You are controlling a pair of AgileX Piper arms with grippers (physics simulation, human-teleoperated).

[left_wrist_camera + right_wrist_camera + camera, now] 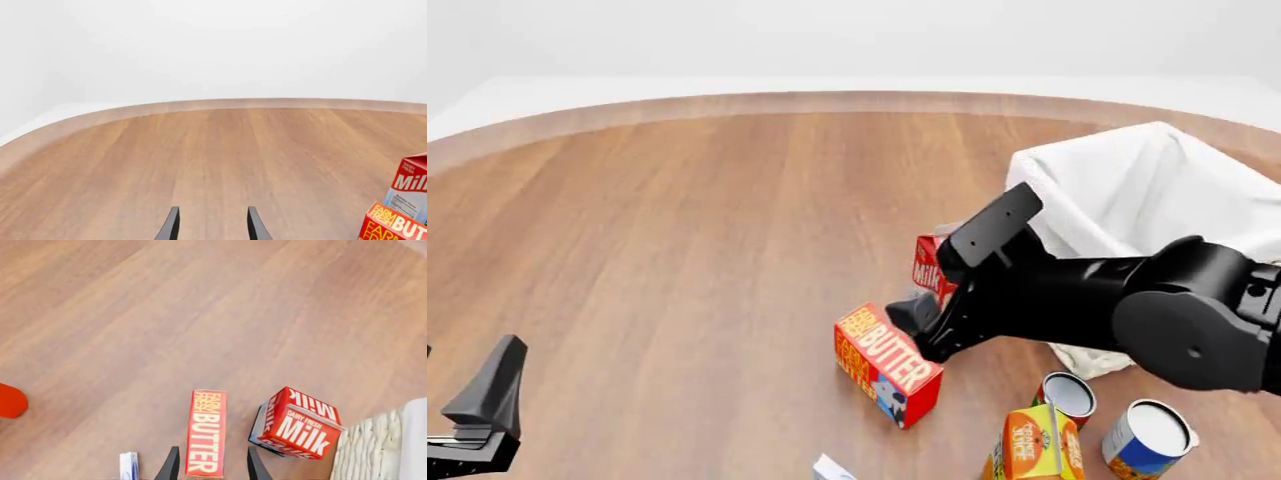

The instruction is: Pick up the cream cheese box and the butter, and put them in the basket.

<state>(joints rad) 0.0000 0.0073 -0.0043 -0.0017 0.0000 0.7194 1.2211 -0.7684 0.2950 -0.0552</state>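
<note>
The right gripper [208, 466] hangs over the butter [206, 432], its jaws spread to either side of the carton's near end, not yet closed on it. The butter lies flat on the wooden surface [694, 250], just beside the Milk carton [295, 423], with the basket [1121, 190] behind and to the right. The left gripper [212, 225] rests open above bare wood, well apart from the cartons. A white box corner [831, 468] (possibly the cream cheese box) peeks in at the front view's lower edge.
</note>
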